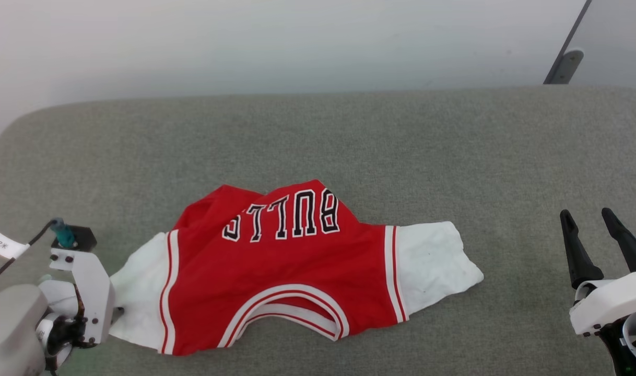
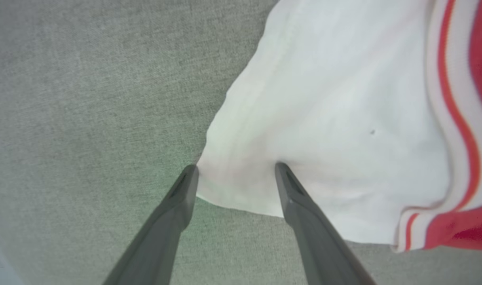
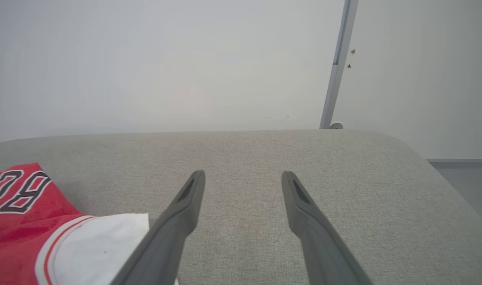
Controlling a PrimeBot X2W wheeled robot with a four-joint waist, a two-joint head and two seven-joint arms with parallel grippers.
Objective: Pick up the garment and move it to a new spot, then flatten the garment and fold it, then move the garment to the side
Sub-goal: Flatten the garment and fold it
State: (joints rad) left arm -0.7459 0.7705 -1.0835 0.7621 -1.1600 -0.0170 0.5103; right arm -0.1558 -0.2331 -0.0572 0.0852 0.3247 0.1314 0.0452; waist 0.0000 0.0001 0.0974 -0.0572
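The garment (image 1: pixel 276 271), a red jersey with white sleeves and black-white lettering, lies spread on the grey surface (image 1: pixel 349 136), neck toward me. My left gripper (image 2: pixel 236 168) is open at the tip of the garment's white left sleeve (image 2: pixel 328 118), its fingertips (image 2: pixel 282 170) touching the cloth edge, which lies between the jaws. In the head view the left wrist (image 1: pixel 83 282) sits against that sleeve, fingers mostly hidden. My right gripper (image 1: pixel 589 222) stands open at the lower right, apart from the garment's right sleeve (image 1: pixel 433 261); it also appears as the right gripper (image 3: pixel 243 176) over bare surface.
The grey padded surface has a rounded far edge against a white wall (image 1: pixel 297 42). A grey metal post (image 1: pixel 566 57) stands at the back right. Open surface lies behind the garment and to its right.
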